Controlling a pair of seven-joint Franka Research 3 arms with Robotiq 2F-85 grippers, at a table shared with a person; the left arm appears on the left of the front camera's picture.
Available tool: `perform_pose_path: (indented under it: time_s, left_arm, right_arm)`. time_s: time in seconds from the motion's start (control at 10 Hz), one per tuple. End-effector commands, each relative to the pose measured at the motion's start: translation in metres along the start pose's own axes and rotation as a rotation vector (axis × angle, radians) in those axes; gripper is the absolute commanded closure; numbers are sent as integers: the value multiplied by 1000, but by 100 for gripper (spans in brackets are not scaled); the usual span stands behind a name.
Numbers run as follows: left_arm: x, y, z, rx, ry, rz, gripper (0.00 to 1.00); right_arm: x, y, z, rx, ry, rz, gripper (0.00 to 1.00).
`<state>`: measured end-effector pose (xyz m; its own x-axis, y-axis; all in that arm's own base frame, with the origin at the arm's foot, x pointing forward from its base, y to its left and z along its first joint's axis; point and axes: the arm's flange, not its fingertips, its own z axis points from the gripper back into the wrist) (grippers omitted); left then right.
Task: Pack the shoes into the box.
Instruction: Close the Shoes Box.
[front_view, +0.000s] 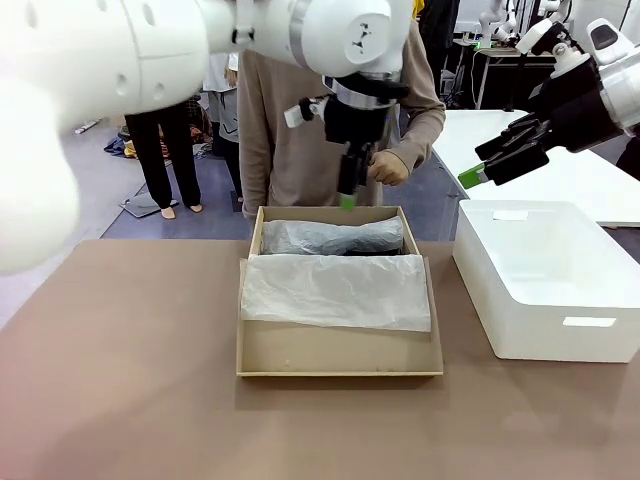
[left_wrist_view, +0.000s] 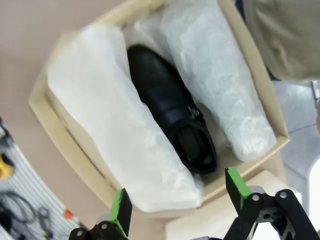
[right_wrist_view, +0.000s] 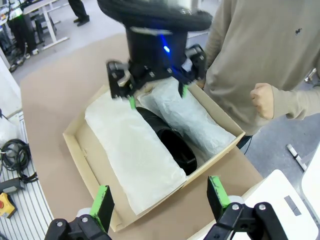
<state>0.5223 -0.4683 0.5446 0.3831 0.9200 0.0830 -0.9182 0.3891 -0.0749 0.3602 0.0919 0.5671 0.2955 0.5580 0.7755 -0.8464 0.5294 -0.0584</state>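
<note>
One glossy black shoe (left_wrist_view: 170, 112) (right_wrist_view: 169, 144) with a silver buckle lies in the brown cardboard box (front_view: 340, 352) (left_wrist_view: 47, 117) (right_wrist_view: 80, 155), between two masses of white tissue. On its far side lies a tissue-wrapped bundle (front_view: 335, 237) (left_wrist_view: 215, 85) with something dark showing through. Loose tissue (front_view: 335, 292) covers the near half. My left gripper (front_view: 348, 200) (left_wrist_view: 179, 200) (right_wrist_view: 157, 96) hangs open well above the box, holding nothing. My right gripper (front_view: 472, 167) (right_wrist_view: 160, 199) is open and empty, up in the air to the right of the box.
A larger white box (front_view: 550, 300) stands on the brown table right of the cardboard one. A person in a beige sweater (front_view: 300, 130) stands at the far side, one fist (front_view: 388, 168) (right_wrist_view: 262, 100) close to my left gripper.
</note>
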Motion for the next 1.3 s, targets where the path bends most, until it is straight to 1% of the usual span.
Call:
perform_pose_path:
  time_s: [0.0, 0.2, 0.4, 0.6, 0.7, 0.9, 1.0, 1.1, 1.2]
  left_arm:
    - [47, 44, 7, -24, -62, -175, 0]
    - [91, 73, 16, -39, -64, -364, 0]
    - [132, 100, 23, -55, -66, -615, 0]
    - [169, 124, 27, -87, -39, -770, 0]
    - [184, 133, 28, -111, -21, -810, 0]
    - [203, 143, 23, -137, 17, -933, 0]
    - [209, 143, 20, -130, 34, -965, 0]
    - [210, 140, 21, -90, 43, -938, 0]
    - [204, 135, 28, -117, -2, -918, 0]
  right_arm:
    - [0, -4, -2, 14, -23, 16, 0]
    - [0, -4, -2, 14, -23, 16, 0]
    - [0, -4, -2, 14, -23, 16, 0]
    - [0, -4, -2, 14, -23, 16, 0]
    - [0, -4, -2, 14, -23, 16, 0]
    - [0, -4, -2, 14, -23, 16, 0]
    - [0, -4, -2, 14, -23, 16, 0]
    - [0, -4, -2, 14, -23, 16, 0]
    - [0, -4, -2, 14, -23, 16, 0]
